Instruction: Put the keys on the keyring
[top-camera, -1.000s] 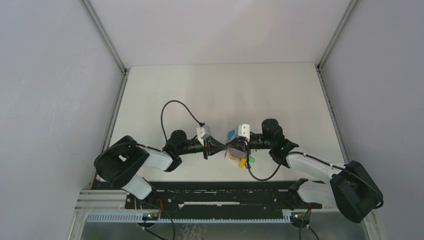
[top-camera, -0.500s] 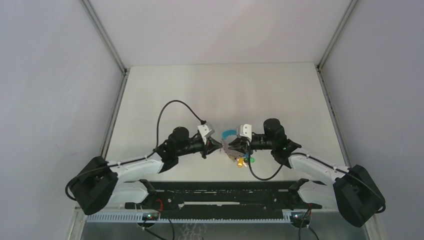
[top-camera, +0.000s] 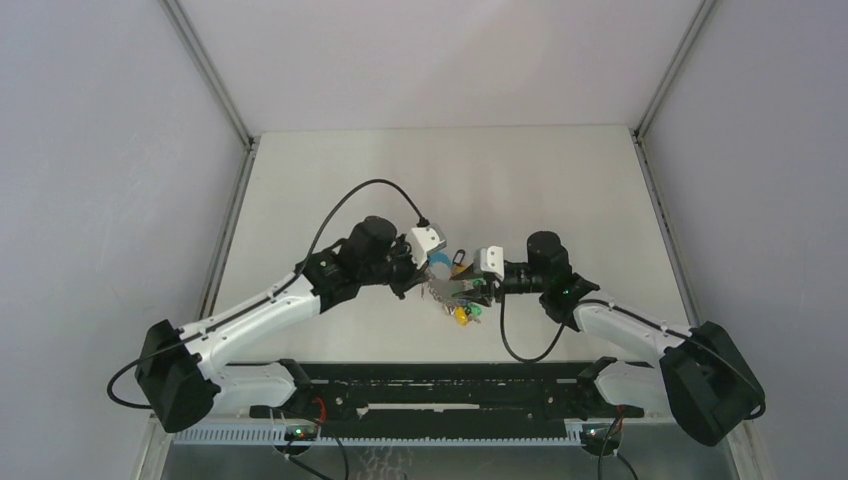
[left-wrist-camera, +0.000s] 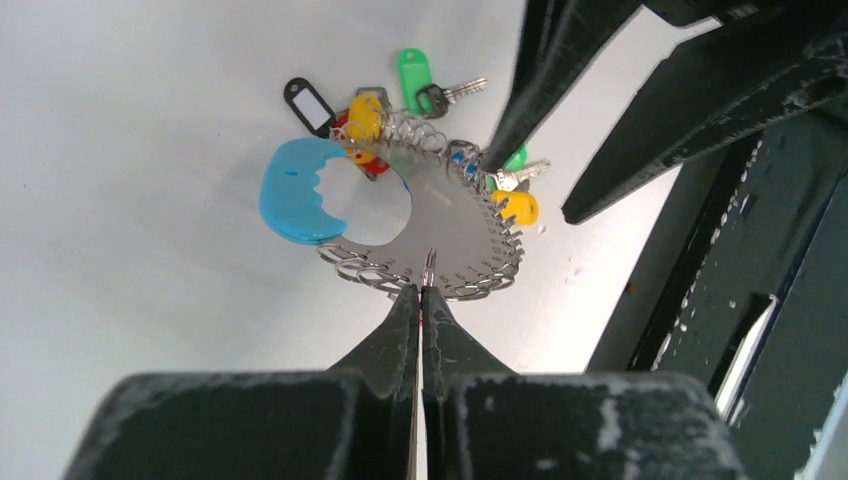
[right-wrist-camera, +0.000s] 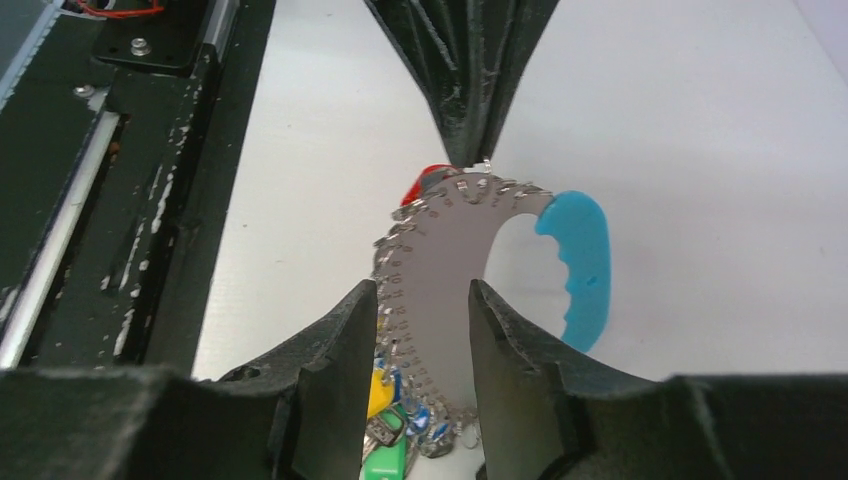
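Note:
The keyring (top-camera: 455, 288) is a grey numbered crescent plate (right-wrist-camera: 440, 270) with a light-blue handle (right-wrist-camera: 580, 260) and small wire loops round its rim (left-wrist-camera: 455, 225). It is held up between the two grippers above the table. My left gripper (left-wrist-camera: 421, 295) is shut. A red sliver shows between its fingers, and a thin metal piece sticks out onto the rim. In the right wrist view the key's red tag (right-wrist-camera: 422, 185) shows just beside those fingertips (right-wrist-camera: 468, 150). My right gripper (right-wrist-camera: 422, 292) is open, its jaws either side of the plate with gaps.
Yellow (left-wrist-camera: 517, 206), green (left-wrist-camera: 412, 72) and black (left-wrist-camera: 308, 102) tagged keys hang from the rim's far side. The black rail (top-camera: 430, 385) runs along the table's near edge. White walls enclose the table (top-camera: 440, 180) on three sides.
My right gripper has opened off the keyring plate. The left arm has stretched forward, meeting the rim. The keyring has shifted slightly left.

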